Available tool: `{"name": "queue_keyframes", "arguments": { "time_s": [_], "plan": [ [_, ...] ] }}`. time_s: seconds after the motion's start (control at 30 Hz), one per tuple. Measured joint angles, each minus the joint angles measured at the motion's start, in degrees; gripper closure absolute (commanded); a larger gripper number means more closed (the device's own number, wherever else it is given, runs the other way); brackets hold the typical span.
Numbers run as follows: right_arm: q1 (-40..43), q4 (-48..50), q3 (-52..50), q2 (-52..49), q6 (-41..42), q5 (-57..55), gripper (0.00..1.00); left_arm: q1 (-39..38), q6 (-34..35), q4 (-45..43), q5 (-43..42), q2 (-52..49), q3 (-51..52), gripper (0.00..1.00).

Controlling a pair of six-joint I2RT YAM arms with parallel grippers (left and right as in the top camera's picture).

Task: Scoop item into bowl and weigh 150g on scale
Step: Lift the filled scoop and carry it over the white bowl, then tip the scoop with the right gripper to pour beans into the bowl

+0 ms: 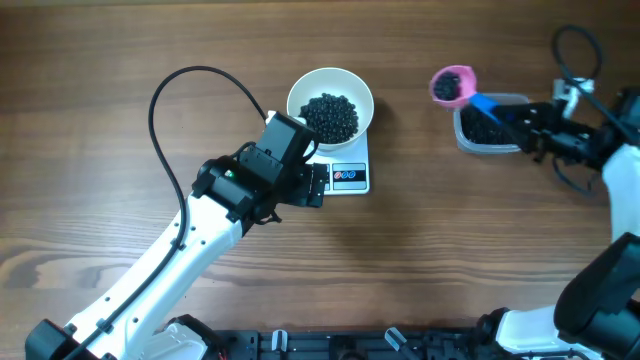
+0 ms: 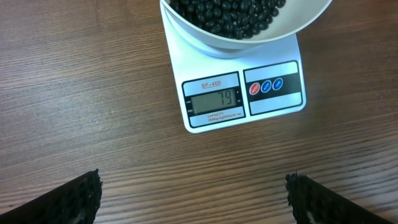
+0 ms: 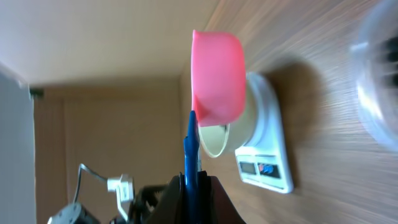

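The right hand [image 1: 533, 124] clamps a blue-handled pink plastic scoop [image 1: 452, 86], the round white bowl [image 1: 297, 92] of small black beans [image 1: 331, 115] sitting on the white digital scale [image 1: 350, 178] well beyond it, just ahead of the wide-open left hand [image 1: 316, 186]; tipping too fast could overshoot the weight.

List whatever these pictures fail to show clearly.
Scale reading: too small overhead; in the left wrist view the digits are faint and uncertain.
Bowl: cut off by the left wrist view's top edge.
Pink scoop contents: right wrist view shows only its outside wall.
Clear tub: blurred, cut by that view's right edge.
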State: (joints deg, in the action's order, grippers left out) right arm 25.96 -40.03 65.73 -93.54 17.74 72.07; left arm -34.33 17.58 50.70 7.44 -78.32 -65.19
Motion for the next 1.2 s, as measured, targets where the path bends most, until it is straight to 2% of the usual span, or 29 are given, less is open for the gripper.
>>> {"name": "queue_keyframes", "arguments": {
  "time_s": [0.3,0.5,0.73,1.2],
  "plan": [
    [-15.4,15.0,0.0,0.0,5.6,-0.3,0.96,0.0,0.0,0.0,0.0,0.0,0.0,0.0],
    [-24.0,21.1,0.0,0.0,6.2,-6.2,0.96,0.0,0.0,0.0,0.0,0.0,0.0,0.0],
    [-31.5,22.1,0.0,0.2,1.1,-18.0,0.96,0.0,0.0,0.0,0.0,0.0,0.0,0.0],
    [-38.3,22.4,0.0,9.2,-10.3,-38.4,0.96,0.0,0.0,0.0,0.0,0.0,0.0,0.0]
  ]
}}
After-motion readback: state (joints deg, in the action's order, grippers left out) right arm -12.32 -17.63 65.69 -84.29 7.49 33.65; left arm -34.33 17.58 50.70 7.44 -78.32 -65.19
